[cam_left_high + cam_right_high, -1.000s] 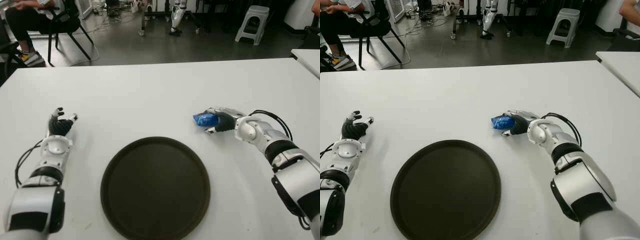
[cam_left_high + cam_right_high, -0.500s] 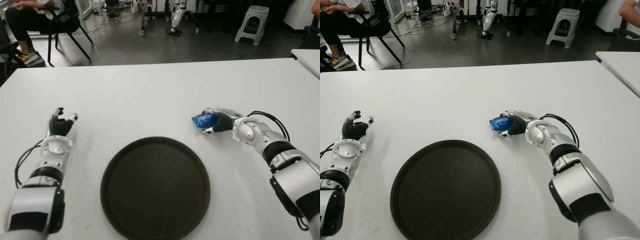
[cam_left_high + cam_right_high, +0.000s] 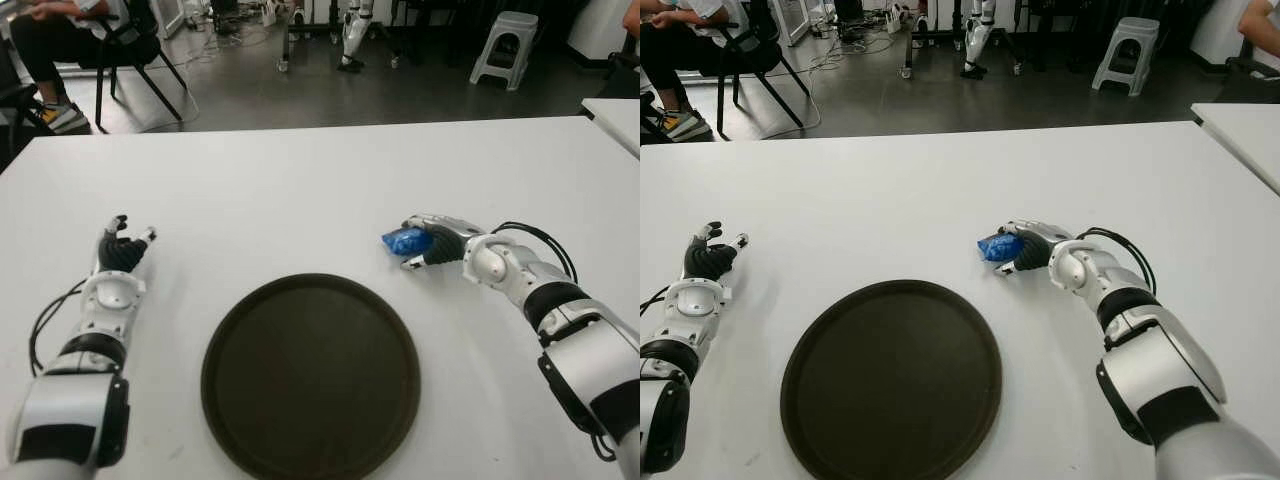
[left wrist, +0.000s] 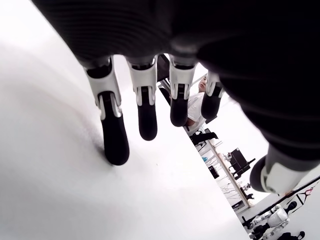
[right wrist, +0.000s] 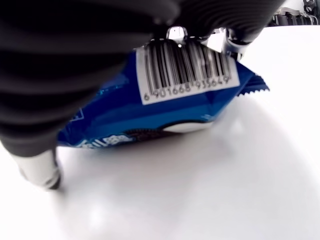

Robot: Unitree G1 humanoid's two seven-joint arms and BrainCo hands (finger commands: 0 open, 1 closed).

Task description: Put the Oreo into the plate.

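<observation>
Crinkling under any squeeze, the blue Oreo packet [image 3: 404,240] looks light, soft-skinned and slippery, its biscuits likely brittle; a gentle hold across the middle seems safest; it sits on the white surface [image 3: 300,190], right of and beyond the dark plate [image 3: 310,370], between the right hand's open thumb and fingers; the left hand [image 3: 122,250], fingers relaxed and empty, shows far left of the plate.

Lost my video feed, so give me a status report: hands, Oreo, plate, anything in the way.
Right hand open around Oreo pack, beyond the plate's right rim. Left hand open, idle, left of plate. Nothing on the table between pack and plate.
</observation>
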